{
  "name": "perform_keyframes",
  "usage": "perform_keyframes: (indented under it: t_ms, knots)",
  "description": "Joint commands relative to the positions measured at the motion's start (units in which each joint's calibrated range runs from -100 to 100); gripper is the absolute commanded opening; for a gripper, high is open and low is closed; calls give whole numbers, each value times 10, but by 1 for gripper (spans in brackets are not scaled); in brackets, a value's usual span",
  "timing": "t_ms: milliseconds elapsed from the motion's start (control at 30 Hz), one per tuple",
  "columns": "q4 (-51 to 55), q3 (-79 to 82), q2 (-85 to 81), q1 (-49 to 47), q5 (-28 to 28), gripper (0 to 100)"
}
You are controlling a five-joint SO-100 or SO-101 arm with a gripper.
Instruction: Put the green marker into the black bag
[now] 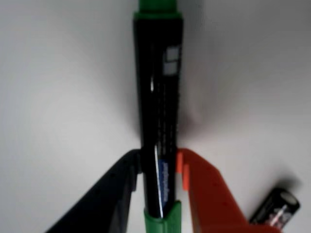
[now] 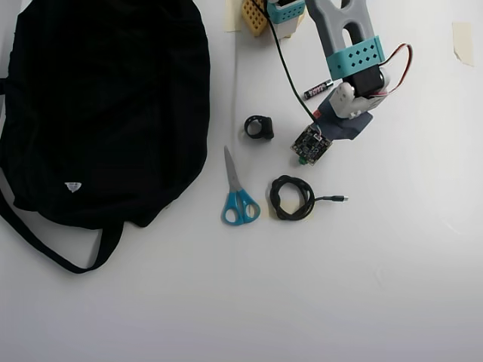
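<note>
Between the two fingers (image 1: 160,170), one black and one orange in the wrist view, sits the green marker (image 1: 159,111), a slim pen with a black barrel, a bright green cap at the far end and a green tip at the near end. Both fingers press against the barrel close to its near green end, so they are clenched on it. Most of its length sticks out beyond them, which makes the hold an end grip, not a balanced one. I judge that the long free part could swing or slide out if the arm turns quickly, and the glossy barrel would help it slip.

Just right of the orange finger lies a short black battery (image 1: 277,208) on the white desk (image 1: 58,97); a drop here would land the pen beside it.

Seen from overhead, the arm's wrist hangs in the upper right, and the marker itself is hidden under it. Left of it lie a small black ring-shaped part (image 2: 259,127), blue-handled scissors (image 2: 238,192) and a coiled black cable (image 2: 293,197). The black bag (image 2: 106,98), a large fabric backpack with a white triangular logo, lies well apart at the far left. I cannot tell where its opening is, so the pen may end up resting on closed fabric. A low carry leftward could also snag the scissors or the ring.
</note>
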Motion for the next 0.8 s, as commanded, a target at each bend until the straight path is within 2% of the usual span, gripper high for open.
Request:
perform_keyframes:
  t_ms: [0, 500, 767]
  knots:
    - [69, -67, -15, 0, 3, 2]
    - [205, -193, -25, 4, 22, 2]
    - [248, -194, -86, 30, 44, 2]
